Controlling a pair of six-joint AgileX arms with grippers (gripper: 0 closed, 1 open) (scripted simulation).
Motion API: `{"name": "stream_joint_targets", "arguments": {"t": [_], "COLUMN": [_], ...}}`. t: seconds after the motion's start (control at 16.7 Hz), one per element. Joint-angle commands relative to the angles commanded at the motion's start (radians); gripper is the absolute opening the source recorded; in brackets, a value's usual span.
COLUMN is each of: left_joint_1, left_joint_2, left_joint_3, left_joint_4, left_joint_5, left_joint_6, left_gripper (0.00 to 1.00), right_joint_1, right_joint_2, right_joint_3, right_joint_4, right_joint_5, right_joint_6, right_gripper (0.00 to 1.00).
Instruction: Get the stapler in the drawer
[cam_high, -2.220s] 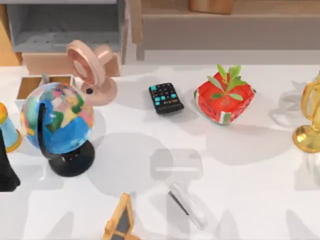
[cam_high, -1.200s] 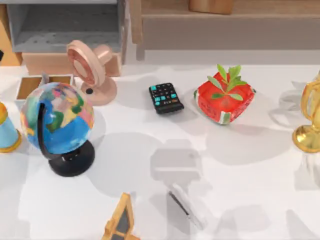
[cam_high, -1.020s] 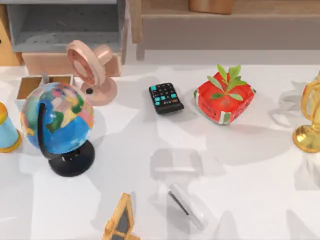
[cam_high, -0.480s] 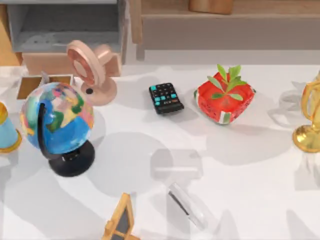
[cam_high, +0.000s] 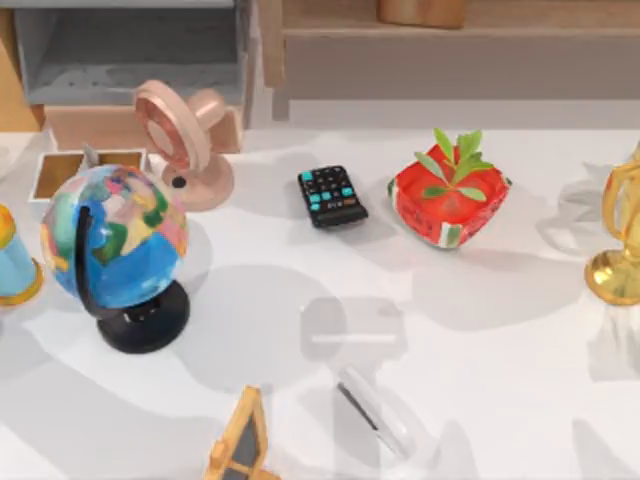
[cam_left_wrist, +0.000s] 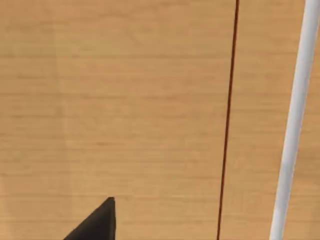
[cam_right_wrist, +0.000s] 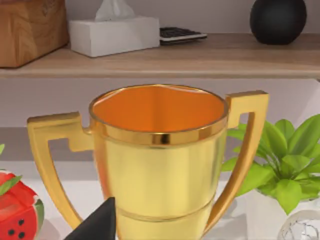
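Nothing grasped yet: stapler (cam_high: 375, 411) lies near the table's front edge, well apart from the drawer (cam_high: 62, 171) behind the globe (cam_high: 114, 237); my fingers' opening I cannot tell; next comes reaching the stapler.

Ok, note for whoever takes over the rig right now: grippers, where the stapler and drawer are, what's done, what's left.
Grippers: a dark fingertip of the left gripper shows over a wooden surface, and one of the right gripper before the gold trophy.
Stapler: lying free on the table near the front edge, centre.
Drawer: open at the far left, behind the globe.
Done: nothing yet.
Left: grasp the stapler, carry it left past the globe, release in the drawer.
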Motion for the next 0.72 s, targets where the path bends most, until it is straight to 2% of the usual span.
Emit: {"name": "stream_joint_targets", "arguments": {"t": [0.24, 0.72], "left_joint_1": [-0.005, -0.025], "left_joint_2": [-0.001, 0.054], "left_joint_3": [-0.001, 0.115], "left_joint_4": [-0.003, -0.06], "left_joint_5": [-0.002, -0.025], "left_joint_6": [-0.001, -0.001], "left_gripper": [1.0, 1.0], "right_joint_1": [0.0, 0.0], "right_joint_2": [0.0, 0.0], "right_joint_3": [0.0, 0.0], "right_joint_4": [0.0, 0.0], "right_joint_5": [0.0, 0.0], "right_joint_6": [0.0, 0.0], "right_gripper": [1.0, 1.0]}}
